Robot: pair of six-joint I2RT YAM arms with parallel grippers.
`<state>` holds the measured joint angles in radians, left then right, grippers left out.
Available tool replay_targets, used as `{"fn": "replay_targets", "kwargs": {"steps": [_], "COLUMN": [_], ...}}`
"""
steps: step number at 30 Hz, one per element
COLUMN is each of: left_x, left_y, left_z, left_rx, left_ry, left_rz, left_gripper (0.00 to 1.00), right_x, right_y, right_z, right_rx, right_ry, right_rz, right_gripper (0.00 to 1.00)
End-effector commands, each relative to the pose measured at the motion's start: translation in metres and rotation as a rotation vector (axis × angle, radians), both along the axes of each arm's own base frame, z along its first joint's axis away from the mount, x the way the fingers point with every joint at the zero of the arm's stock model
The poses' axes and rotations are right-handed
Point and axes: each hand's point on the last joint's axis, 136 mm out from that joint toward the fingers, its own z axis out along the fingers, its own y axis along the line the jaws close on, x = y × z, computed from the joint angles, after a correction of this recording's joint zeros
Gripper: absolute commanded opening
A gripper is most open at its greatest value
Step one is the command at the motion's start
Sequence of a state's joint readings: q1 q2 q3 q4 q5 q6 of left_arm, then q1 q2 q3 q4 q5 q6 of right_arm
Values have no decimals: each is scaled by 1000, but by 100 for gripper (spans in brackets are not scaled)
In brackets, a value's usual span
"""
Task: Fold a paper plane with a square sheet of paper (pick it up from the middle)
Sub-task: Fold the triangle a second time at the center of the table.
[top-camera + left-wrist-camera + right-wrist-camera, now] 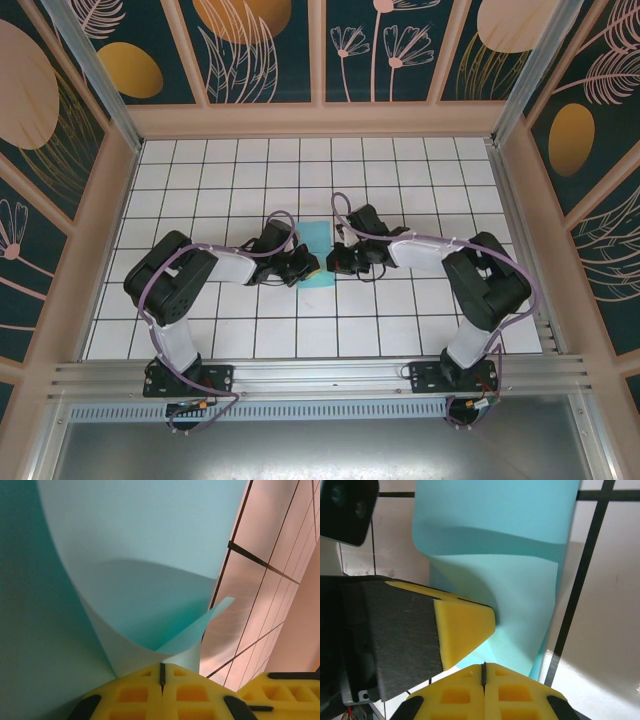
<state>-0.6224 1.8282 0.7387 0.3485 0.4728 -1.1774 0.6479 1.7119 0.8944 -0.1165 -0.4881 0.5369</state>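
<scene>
The right tool (483,669) has its two yellow fingers pressed together, pinching the bottom of the blue paper (500,555). The paper curves upward. The left tool (465,630) pokes in from the left, against the paper. Below is the white table (605,630).

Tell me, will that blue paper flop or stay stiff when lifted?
Probably floppy: the blue paper curls and sags above the left hand. Likely light, being one thin sheet. It may crease easily, as it buckles near the right hand.

Turquoise paper sheet (318,252); yellow right end effector fingertips (470,681); white table (200,180), black grid.
</scene>
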Motion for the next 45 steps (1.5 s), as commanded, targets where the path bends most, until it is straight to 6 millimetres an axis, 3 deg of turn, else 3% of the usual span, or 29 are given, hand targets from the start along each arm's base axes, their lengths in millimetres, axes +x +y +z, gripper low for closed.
{"fn": "replay_targets", "kwargs": {"steps": [1, 27, 34, 38, 42, 45], "left_x": [-17, -18, -18, -19, -18, -18], "left_y": [32, 33, 34, 35, 35, 35], "left_z": [-40, -44, -45, -45, -45, -44], "left_rx": [151, 158, 161, 163, 164, 162], "left_ry": [111, 129, 132, 131, 127, 127], "left_rz": [75, 85, 87, 87, 89, 90], "left_gripper": [5, 4, 4, 4, 3, 3], "right_x": [-9, -12, -24, -23, -13, -13], "right_y": [1, -9, -15, -15, 3, 9], "right_z": [-10, -32, -39, -27, 0, -4], "right_rx": [-13, -165, -178, -175, -84, -63], "right_ry": [26, 1, 33, 8, -36, -17], "right_rz": [24, 48, 69, 87, 101, 104], "right_gripper": [0, 0, 0, 0, 0, 0]}}
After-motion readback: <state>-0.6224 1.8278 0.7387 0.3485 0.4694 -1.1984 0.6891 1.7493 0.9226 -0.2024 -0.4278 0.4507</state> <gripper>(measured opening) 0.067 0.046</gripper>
